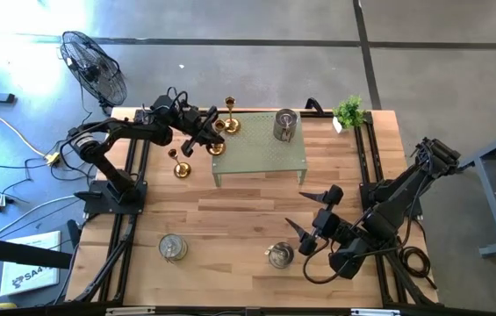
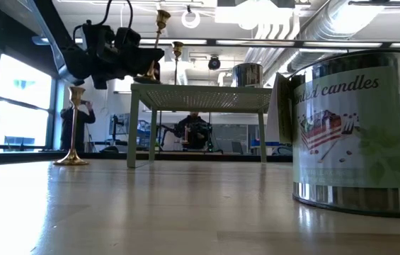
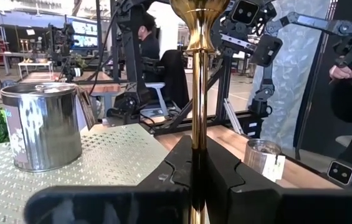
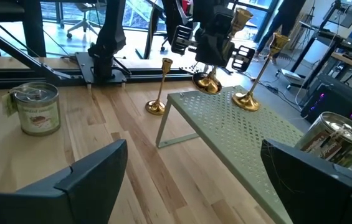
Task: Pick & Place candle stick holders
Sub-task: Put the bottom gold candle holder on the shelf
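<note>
My left gripper (image 1: 204, 133) is shut on a gold brass candle stick holder (image 3: 197, 93) over the left end of a small pale perforated stand (image 1: 261, 154). A second brass holder (image 1: 230, 123) stands on the stand's far left corner. A third (image 1: 180, 167) stands on the table left of the stand. One silvery cylindrical holder (image 1: 284, 125) sits on the stand. Two more (image 1: 173, 247) (image 1: 280, 254) sit on the table near its front edge. My right gripper (image 1: 311, 211) is open and empty, just right of the front one. My left gripper pinches the brass holder's thin stem (image 3: 196, 140) between its two fingers, below the cup and above the base. The fingers come roughly level from the table's left and lie across the stem. The holder is tilted, its round base (image 4: 207, 84) just over the stand's left end.
A small green potted plant (image 1: 348, 110) stands at the table's far right corner. A floor fan (image 1: 94, 66) stands beyond the far left corner. There is bare wood between the stand and the two front holders. People sit in the room behind.
</note>
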Tool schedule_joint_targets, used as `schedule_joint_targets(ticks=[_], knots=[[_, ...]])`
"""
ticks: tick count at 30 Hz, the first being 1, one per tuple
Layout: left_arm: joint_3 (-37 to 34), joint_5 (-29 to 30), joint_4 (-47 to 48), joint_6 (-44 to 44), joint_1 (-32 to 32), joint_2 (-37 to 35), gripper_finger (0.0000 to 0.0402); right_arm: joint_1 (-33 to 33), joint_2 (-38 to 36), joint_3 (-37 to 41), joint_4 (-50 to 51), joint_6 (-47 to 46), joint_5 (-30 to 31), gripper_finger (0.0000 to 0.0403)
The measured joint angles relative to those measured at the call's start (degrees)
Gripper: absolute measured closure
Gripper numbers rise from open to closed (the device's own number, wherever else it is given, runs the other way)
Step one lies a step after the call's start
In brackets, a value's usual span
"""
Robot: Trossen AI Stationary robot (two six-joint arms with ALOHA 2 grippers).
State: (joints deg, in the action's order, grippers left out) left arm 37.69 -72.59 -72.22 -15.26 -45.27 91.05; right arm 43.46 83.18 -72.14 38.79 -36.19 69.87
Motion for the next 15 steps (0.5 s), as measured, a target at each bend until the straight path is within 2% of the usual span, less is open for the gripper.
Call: schedule_joint_targets(ticks=[10, 15], knots=[[0.0, -0.9, 1.3, 3.0, -0.1, 0.0, 0.0394, 0.0, 0.0, 0.0, 0.0, 0.0, 0.2, 0.004], [0.0, 1.4, 1.3, 3.0, 0.5, 0.0, 0.0394, 0.0, 0.0, 0.0, 0.0, 0.1, 0.3, 0.004]])
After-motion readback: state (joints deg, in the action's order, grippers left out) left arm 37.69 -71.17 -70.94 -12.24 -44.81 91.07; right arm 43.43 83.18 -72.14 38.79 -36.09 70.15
